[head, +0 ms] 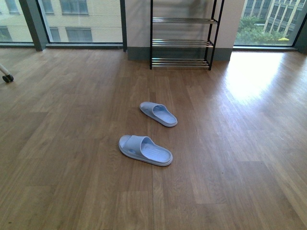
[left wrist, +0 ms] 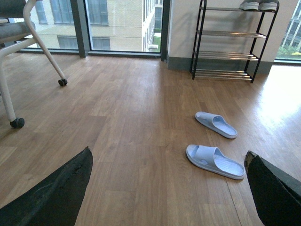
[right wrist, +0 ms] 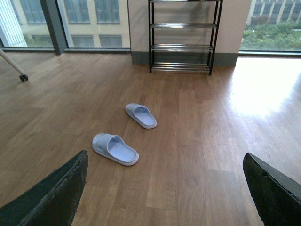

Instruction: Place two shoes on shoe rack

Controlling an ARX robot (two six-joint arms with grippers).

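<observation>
Pale-blue slides lie on the wooden floor (head: 72,143) as the two-armed robot faces the shoe rack (head: 182,43), which stands against the wall at 12 o'clock in the front view. The near slide (head: 145,150) sits just below centre, strap end toward 9 o'clock. The far slide (head: 158,114) rests apart from it at roughly 1 o'clock, between it and the rack. Both are well apart from the rack, whose silver tiers in this view hold nothing.

The left wrist view shows a grey pair with white soles (left wrist: 257,4) on the top tier, cut off by the frame edge.

Neither arm shows in the front view. The left jaws' dark fingers (left wrist: 51,193) and the right jaws' dark fingers (right wrist: 47,197) sit at the lower corners of their own views. Both sets are spread wide and grip nothing.

The task appears to be at its opening step, with no reach begun, and the slides look like the shoes to be moved. The next move likely calls for lowering one arm over a slide and closing on its strap. The carry to a tier at 12 o'clock looks long.
</observation>
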